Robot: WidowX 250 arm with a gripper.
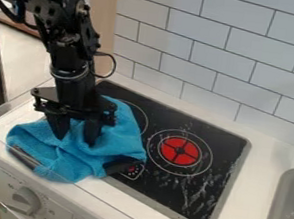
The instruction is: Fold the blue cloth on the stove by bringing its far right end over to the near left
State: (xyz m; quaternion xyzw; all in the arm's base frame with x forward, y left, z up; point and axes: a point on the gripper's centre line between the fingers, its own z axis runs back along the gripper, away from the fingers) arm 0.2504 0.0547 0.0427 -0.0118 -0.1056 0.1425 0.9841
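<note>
Well, the black pincer (75, 135) is wide, its tips down at the blue cloth (121, 134), in the lower left of the frame. The cloth could slip if the tips catch just a thin fold, or snag on the dark thing (25, 157) poking out at its lower left. It also lies near the counter's (250, 195) front edge, so a push could drop it. The roomier side looks rightward, over the red circle (170, 149), toward the sink (274, 210).

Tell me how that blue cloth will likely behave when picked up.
The blue cloth should be floppy, judging by its loose folds and creases. It is probably light for its size, being soft fabric. Its fuzzy-looking surface suggests it won't be very slippery between the jaws of the gripper.
</note>
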